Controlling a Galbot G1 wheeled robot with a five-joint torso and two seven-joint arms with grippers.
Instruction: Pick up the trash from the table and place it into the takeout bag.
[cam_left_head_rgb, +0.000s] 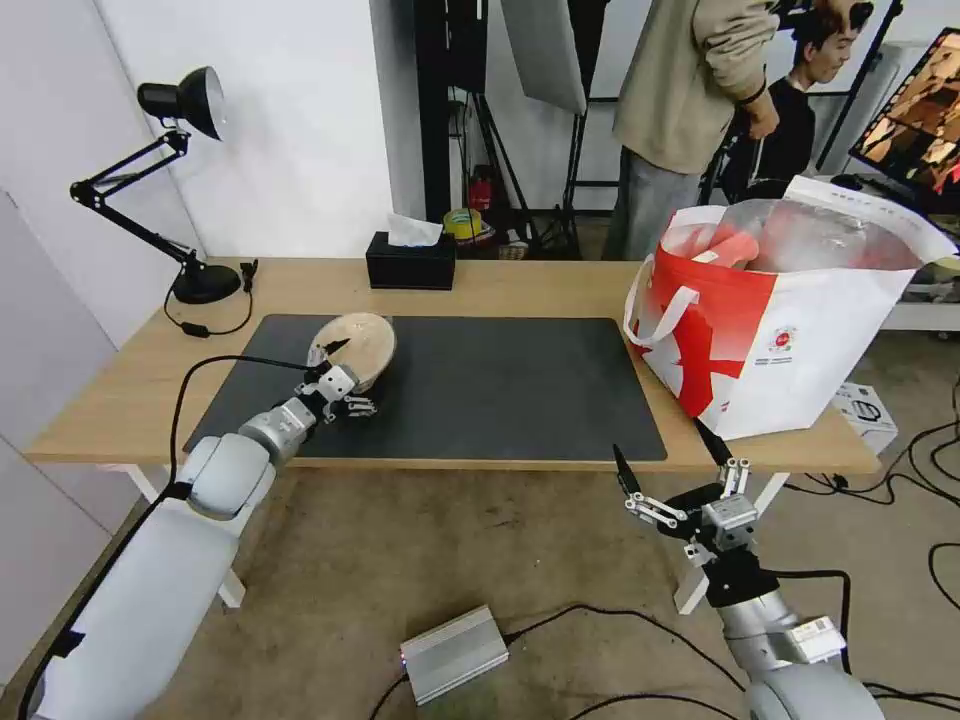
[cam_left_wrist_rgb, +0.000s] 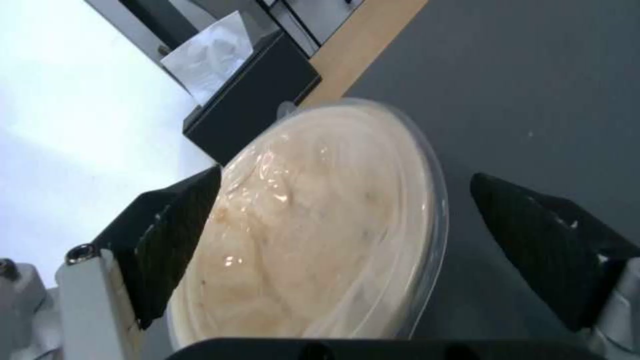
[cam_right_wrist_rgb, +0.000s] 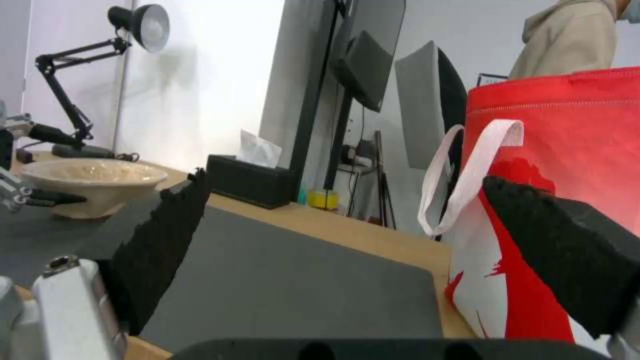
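Left gripper (cam_left_head_rgb: 343, 372): open wide around the beige bowl (cam_left_head_rgb: 358, 348), 1 finger on each side, not squeezing it.
Beige bowl: on the dark mat (cam_left_head_rgb: 500, 385) on the table (cam_left_head_rgb: 520, 285).
Right gripper (cam_left_head_rgb: 672, 462): open, holding nothing, just in front of the table's front edge.
Bag (cam_left_head_rgb: 800, 340): standing on the table's right end.

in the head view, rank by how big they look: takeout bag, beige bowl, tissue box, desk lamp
1. takeout bag
2. desk lamp
3. beige bowl and tissue box look alike; the box sits farther back, so unranked.
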